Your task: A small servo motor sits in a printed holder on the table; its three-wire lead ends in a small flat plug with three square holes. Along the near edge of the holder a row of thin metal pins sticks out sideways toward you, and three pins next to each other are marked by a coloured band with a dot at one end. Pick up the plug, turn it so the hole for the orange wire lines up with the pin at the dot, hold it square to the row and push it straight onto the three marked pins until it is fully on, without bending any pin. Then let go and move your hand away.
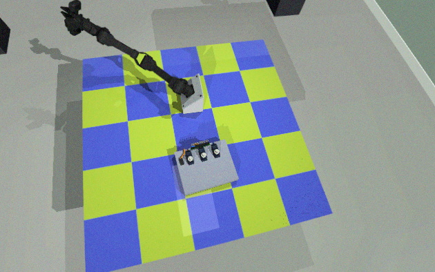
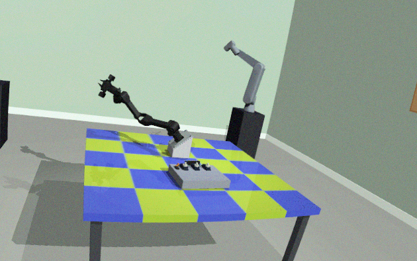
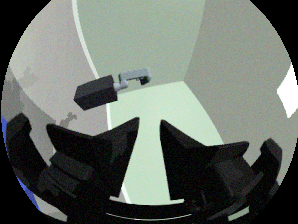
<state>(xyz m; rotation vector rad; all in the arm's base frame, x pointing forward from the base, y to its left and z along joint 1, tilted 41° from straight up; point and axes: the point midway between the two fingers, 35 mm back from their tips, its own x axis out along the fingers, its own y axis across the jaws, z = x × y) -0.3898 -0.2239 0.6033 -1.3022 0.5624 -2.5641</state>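
The grey holder (image 1: 210,176) (image 2: 206,179) sits on the checkered table (image 1: 107,238) (image 2: 112,203). Three dark servo-like blocks with white tops stand along its edge nearest the arm's base; the leftmost block (image 1: 190,158) (image 2: 185,165) is beside an orange lead (image 1: 183,154) (image 2: 177,165). A row of thin pins (image 1: 200,143) shows along that same edge. The plug, its holes and the coloured band are too small to make out. My gripper (image 1: 62,15) (image 2: 99,85) (image 3: 149,122) is raised high, far from the holder. Its fingers are partly open, with nothing between them.
My arm's light grey base mount (image 1: 194,106) (image 2: 181,152) stands on the table behind the holder. A grey robot arm (image 2: 254,83) (image 3: 134,75) stands on a black pedestal (image 2: 243,129) (image 3: 96,93) beyond the table. Another black block (image 1: 3,36) (image 2: 4,112) is at the far left.
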